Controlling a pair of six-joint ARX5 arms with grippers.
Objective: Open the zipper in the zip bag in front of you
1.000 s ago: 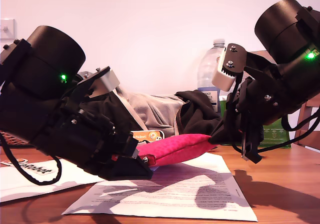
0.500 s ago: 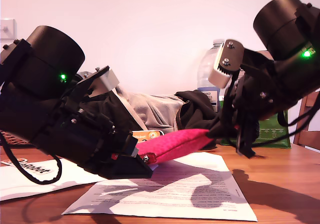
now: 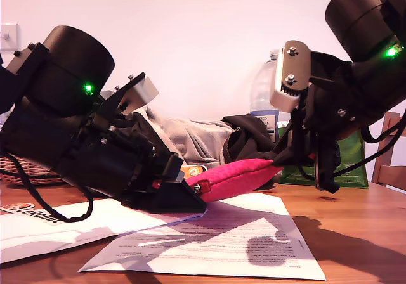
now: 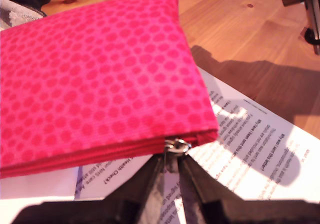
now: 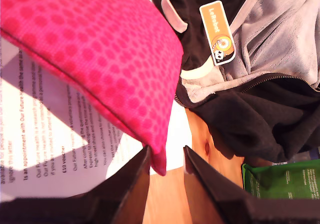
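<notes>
My first hand (image 4: 170, 166) pinches the small silver pull tab (image 4: 177, 146) of the still-closed red zipper (image 4: 90, 156), my second hand (image 5: 165, 166) grips the far corner of the dotted pink-red padded pouch (image 3: 238, 176) held above the wooden counter (image 3: 355, 233), so opening remains undone

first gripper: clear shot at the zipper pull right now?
Probably yes: my first gripper already sits at the silver zipper pull, jaws closed around the tab hanging below it. Nothing blocks it; my second gripper pinches the pouch's far corner.
</notes>
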